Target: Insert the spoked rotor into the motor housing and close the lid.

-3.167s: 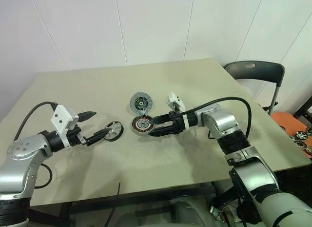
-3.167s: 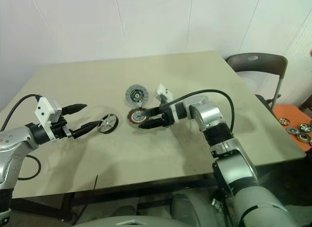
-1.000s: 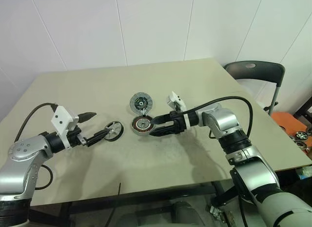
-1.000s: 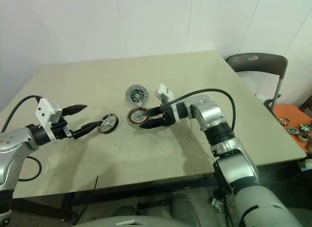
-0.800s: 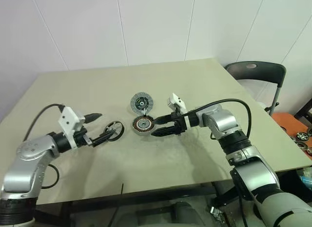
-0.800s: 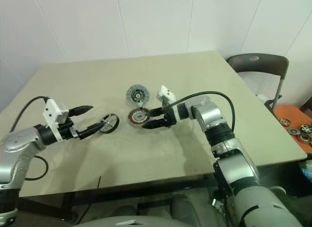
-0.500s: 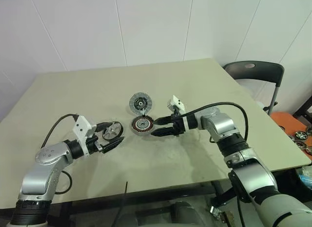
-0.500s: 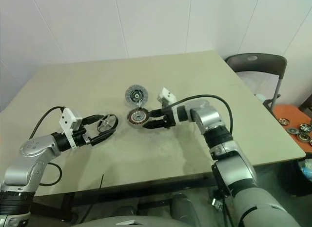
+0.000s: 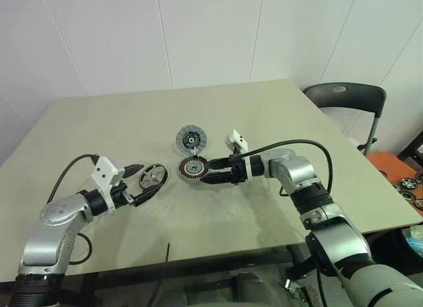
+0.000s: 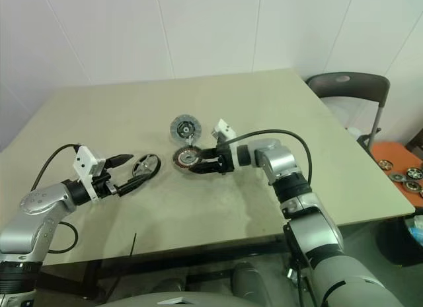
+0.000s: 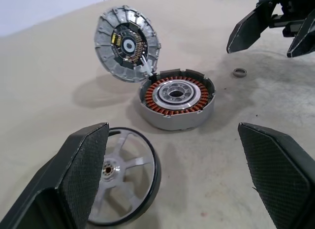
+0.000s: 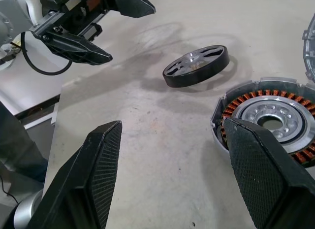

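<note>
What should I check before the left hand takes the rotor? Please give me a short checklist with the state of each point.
1. Left hand open: ok, the fingers stand wide apart.
2. Spoked rotor free to grasp: ok, it lies on the table, one finger beside it, not gripped.
3. Motor housing empty: ok, copper windings and hub are exposed.
4. Lid out of the way: ok, it stands tilted open behind the housing.
5. Right hand clear of the housing: cannot tell, it is open and very close.
6. Small ring near the housing: cannot tell if it matters.

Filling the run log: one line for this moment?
left gripper: open, at spoked rotor | right gripper: open, beside motor housing | lid: off
</note>
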{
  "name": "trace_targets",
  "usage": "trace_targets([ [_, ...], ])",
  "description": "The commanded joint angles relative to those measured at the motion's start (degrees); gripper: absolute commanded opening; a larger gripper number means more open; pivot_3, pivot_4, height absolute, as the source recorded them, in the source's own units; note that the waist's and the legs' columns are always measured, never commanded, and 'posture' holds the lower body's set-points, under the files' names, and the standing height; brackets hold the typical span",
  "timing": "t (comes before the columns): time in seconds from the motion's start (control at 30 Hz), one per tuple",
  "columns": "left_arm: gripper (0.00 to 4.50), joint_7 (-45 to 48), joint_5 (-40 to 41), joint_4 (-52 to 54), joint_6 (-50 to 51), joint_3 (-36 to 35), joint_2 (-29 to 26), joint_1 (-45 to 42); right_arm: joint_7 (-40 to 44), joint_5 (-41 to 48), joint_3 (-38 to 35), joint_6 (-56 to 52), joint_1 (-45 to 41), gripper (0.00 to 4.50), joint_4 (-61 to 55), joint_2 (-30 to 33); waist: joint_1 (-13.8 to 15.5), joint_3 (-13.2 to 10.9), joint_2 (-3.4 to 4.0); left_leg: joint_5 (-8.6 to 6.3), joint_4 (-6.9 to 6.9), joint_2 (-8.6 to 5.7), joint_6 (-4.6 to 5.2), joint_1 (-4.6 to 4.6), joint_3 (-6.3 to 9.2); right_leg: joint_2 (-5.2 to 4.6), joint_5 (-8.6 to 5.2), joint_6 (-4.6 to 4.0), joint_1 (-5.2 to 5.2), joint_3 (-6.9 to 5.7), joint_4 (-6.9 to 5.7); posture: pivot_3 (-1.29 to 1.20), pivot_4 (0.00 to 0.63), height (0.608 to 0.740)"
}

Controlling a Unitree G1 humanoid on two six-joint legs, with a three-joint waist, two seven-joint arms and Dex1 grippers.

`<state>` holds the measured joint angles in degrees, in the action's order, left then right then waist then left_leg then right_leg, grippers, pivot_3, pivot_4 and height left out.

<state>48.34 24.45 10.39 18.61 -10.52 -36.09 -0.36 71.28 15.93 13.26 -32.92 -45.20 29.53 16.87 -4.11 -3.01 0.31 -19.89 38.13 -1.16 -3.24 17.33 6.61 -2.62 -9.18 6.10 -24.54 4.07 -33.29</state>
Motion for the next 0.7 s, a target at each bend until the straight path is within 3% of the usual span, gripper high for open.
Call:
trace_targets([
  [0.03, 4.46, -0.35, 1.49, 3.33, 0.39, -1.77, -0.65, 0.04, 0.37, 0.46, -0.37, 0.14, -1.26, 3.44, -2.52, -0.16, 0.02, 0.00, 0.00, 0.00, 0.00, 0.00, 0.00, 0.00, 0.00, 0.00, 0.00, 0.00, 0.00, 0.00, 0.00, 0.00, 0.000, 0.740],
  [0.5, 4.46, -4.80, 2.47, 5.85, 1.98, -0.71, 2.41, -2.42, 1.12, -0.36, 2.19, 0.00, 0.78, 3.44, -4.91, -0.48, 0.01, 0.00, -0.01, 0.00, 0.00, 0.00, 0.00, 0.00, 0.00, 0.00, 0.00, 0.00, 0.02, 0.00, 0.00, 0.00, 0.000, 0.740],
  [0.7, 4.46, -4.24, 3.27, 8.21, 2.31, -2.30, 1.10, 0.40, 0.84, 0.03, 1.94, -0.81, 0.82, 3.44, -5.88, -1.33, -0.02, 0.00, 0.00, 0.00, -0.01, 0.00, 0.00, 0.01, 0.00, 0.00, 0.01, 0.02, 0.01, 0.00, 0.04, 0.00, 0.000, 0.740],
])
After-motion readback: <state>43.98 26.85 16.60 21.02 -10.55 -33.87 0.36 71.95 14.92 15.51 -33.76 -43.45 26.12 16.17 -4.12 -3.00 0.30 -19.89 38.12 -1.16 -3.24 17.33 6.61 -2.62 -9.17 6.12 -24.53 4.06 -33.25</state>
